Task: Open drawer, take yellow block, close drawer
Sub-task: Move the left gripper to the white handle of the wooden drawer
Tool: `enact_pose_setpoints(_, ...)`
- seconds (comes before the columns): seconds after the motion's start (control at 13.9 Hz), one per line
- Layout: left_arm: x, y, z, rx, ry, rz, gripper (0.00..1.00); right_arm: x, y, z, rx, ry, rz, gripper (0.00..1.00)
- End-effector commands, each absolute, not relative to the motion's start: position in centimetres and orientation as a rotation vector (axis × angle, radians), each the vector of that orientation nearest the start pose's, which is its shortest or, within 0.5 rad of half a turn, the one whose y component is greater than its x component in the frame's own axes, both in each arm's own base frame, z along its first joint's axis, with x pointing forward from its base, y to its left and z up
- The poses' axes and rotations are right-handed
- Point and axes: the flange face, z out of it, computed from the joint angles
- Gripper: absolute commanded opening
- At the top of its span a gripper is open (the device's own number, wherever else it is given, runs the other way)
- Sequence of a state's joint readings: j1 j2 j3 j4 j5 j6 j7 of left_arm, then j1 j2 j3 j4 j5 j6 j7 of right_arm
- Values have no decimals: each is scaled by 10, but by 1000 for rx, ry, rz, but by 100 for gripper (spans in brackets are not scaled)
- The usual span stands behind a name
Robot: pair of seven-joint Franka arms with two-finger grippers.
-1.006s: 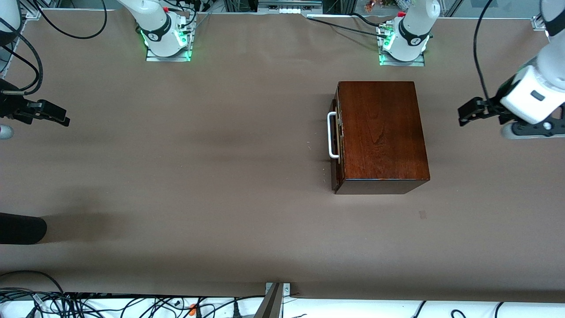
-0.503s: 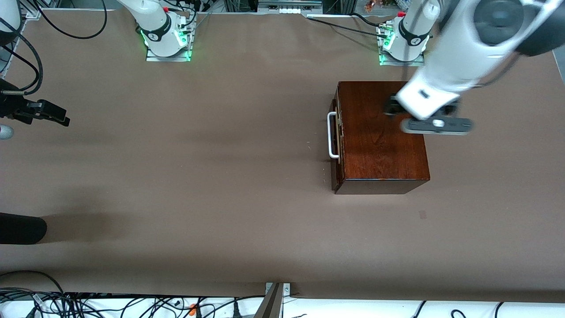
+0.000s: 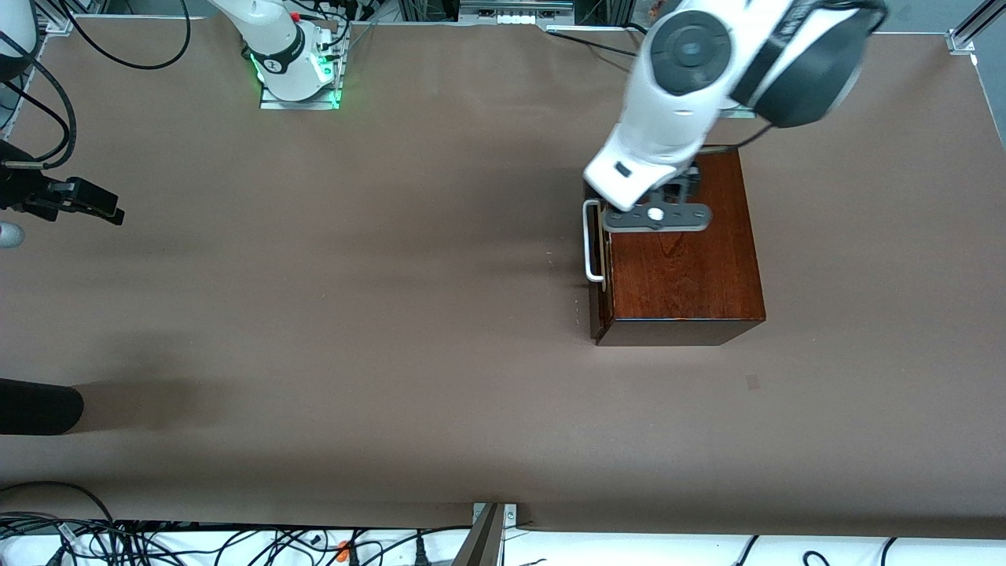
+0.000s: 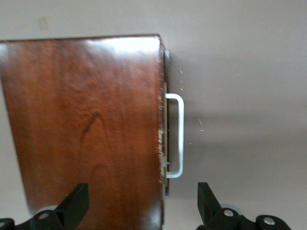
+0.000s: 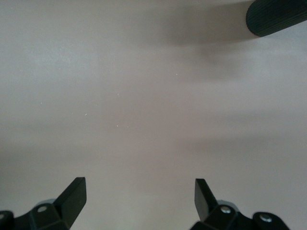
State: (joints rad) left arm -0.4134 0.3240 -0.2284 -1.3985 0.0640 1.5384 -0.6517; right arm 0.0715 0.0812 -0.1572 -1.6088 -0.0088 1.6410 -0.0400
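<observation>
While the drawer (image 3: 599,259) sits shut in its glossy reddish-brown box (image 3: 682,251) toward the left arm's end of the worktop (image 3: 393,314), its white U-shaped handle (image 3: 589,240) faces the right arm's end. The left end effector (image 4: 141,203) hangs spread over the box's handle edge. The right end effector (image 5: 139,194) waits spread over bare worktop.

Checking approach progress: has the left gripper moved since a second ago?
Yes. The left gripper, open, has swung in from over the table's left-arm end to over the wooden box, near the white handle; the box has not moved.
</observation>
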Motion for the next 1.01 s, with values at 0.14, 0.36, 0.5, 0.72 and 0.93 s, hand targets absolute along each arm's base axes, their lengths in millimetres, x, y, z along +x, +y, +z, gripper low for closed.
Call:
enact_pose_setpoints(0.14, 488, -446, 473, -3010, -7, 182, 100, 575, -47, 574, -3149, 82, 70, 100)
enact_pose_setpoints(0.36, 486, -460, 448, -3010, -25, 147, 100, 575, -47, 574, -3149, 82, 67, 100)
enact_pose_setpoints(0.5, 486, -459, 429, -2997, -11, 140, 100, 575, -47, 574, -3149, 82, 70, 100)
enact_pose_setpoints(0.72, 479, -458, 395, -2976, 57, 108, 100, 575, -47, 574, -3149, 82, 70, 100)
enact_pose_setpoints(0.93, 478, -452, 372, -2976, 71, 115, 100, 575, -47, 574, -3149, 82, 70, 100)
